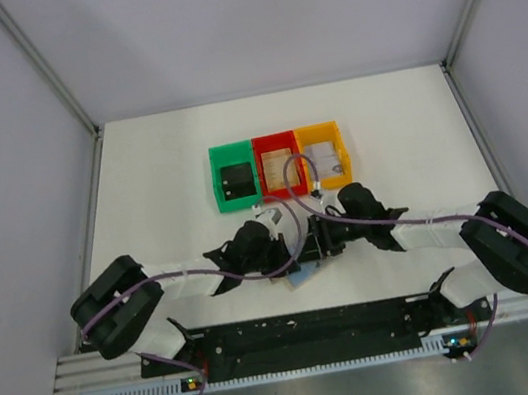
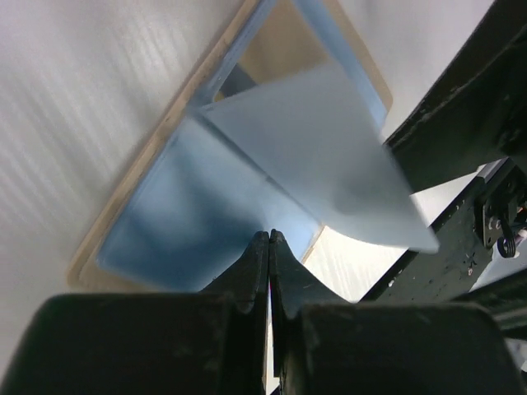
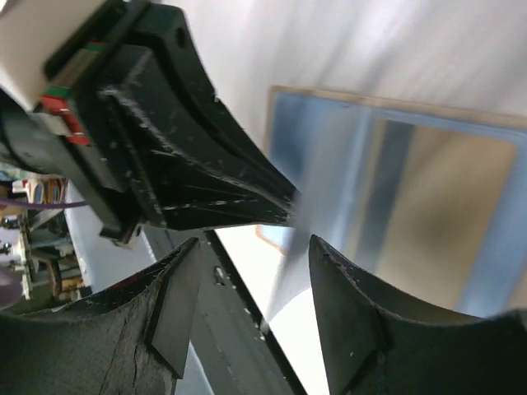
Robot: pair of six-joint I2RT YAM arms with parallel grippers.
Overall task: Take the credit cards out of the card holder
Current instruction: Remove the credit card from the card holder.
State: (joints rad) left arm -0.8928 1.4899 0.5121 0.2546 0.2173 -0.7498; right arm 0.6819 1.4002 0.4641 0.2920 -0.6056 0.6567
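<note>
Card holder [image 2: 156, 230]: I see it lying open on the table [image 1: 159, 205] near the arm bases, with the light blue inside facing up.
Left gripper [image 2: 269, 243]: fingers are together, with the tips down on the blue panel's edge.
Card [image 2: 329, 156]: pale blue, with one end lifted off the holder and tilted up.
Right gripper [image 3: 255, 288]: fingers are apart and the blurred card edge runs between them; I cannot tell whether it touches either one.
</note>
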